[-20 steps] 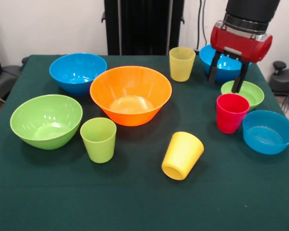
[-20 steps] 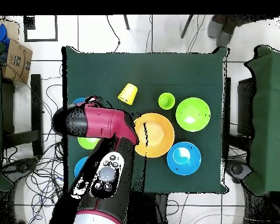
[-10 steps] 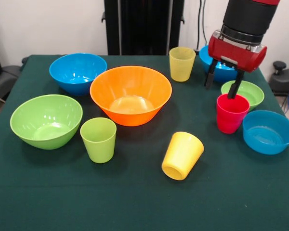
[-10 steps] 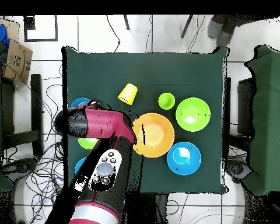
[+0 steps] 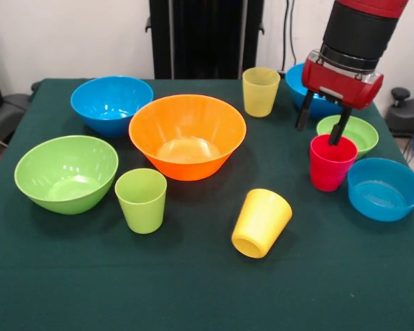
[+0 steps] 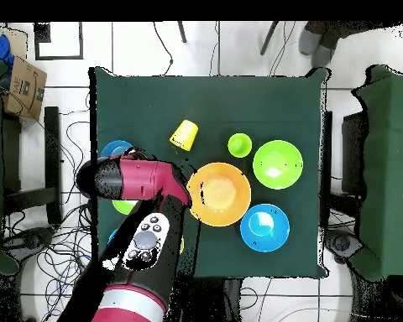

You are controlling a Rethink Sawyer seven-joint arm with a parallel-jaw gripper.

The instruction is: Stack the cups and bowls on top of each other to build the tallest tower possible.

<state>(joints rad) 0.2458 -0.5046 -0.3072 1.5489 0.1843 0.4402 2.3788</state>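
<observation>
My gripper hangs open over the red cup at the right. One fingertip dips at the cup's mouth and the other stands outside its left rim. In the overhead view the arm hides the gripper and the red cup. The orange bowl sits mid-table. A lime green cup stands upright in front of it. The yellow cup lies on its side. A pale yellow cup stands at the back. No tower shows; each piece sits singly.
A large green bowl and a blue bowl sit at the left. At the right are a small green bowl, a shallow blue bowl, and another blue bowl half hidden behind the gripper.
The gripper has come down a little toward the red cup, so one fingertip now reaches the cup's mouth. The cups and bowls have not moved.
</observation>
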